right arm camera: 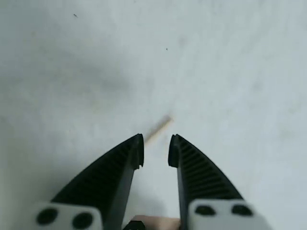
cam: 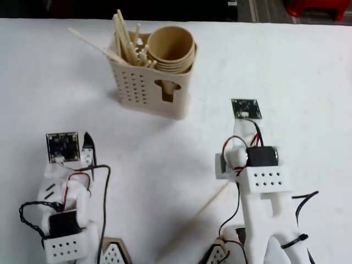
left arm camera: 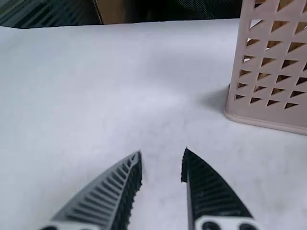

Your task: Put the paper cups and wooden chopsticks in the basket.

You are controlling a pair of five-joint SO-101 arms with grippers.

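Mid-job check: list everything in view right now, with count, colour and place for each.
Perforated plastic basket: one, cream, upright at the far middle of the table.
Stacked paper cups: one nested stack, exact count unclear, tan, inside the basket.
Bundled wooden chopsticks: several, pale wood, standing in the basket beside the cups.
Loose wooden chopstick: one, pale wood, lying on the table between the arms.
Table: one, white.
Red object: one, beyond the table's far edge, too cropped to identify.
Left end effector: one grey and one black finger, open, over bare table near the basket.
Right end effector: black, open, over one end of the loose chopstick.
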